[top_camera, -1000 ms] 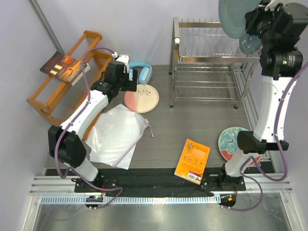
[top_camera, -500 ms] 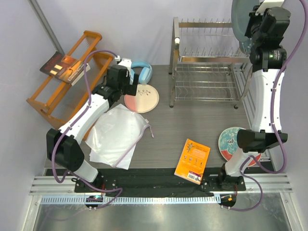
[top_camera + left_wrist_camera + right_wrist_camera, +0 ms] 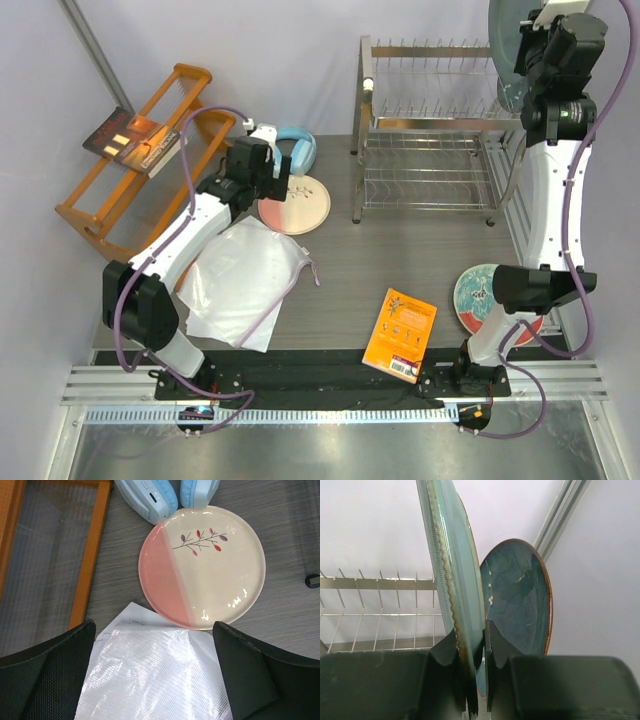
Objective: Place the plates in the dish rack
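nearest to the arm bases, an orange book [image 3: 400,335] lies flat on the dark tabletop [image 3: 400,250]. just to its right lies the teal-and-red patterned plate [image 3: 478,290], partly hidden behind the right arm. on the left side a white plastic bag [image 3: 245,280] is spread out. its far corner reaches the near edge of the pink-and-cream plate [image 3: 200,565], which lies flat and shows a small sprig on its cream half. the left gripper [image 3: 153,627] hangs above this edge with its jaws wide apart and holds nothing. the light blue headphones [image 3: 165,495] lie just behind the plate and touch its far rim. further left stands the orange wooden rack [image 3: 130,170], with a dark book [image 3: 125,140] on its top. at the far right stands the silver wire dish rack [image 3: 430,130]. the right gripper [image 3: 477,645] is raised at the right end of the upper tier. its jaws are clamped on the lower rim of the pale grey-green plate [image 3: 452,565], which is held on edge, nearly upright. the dark teal plate [image 3: 517,600] stands upright just beside it, on the side nearer the wall. its lower edge is hidden by the jaws, so i cannot tell which slot holds it, or whether the pale plate already sits in the rack.
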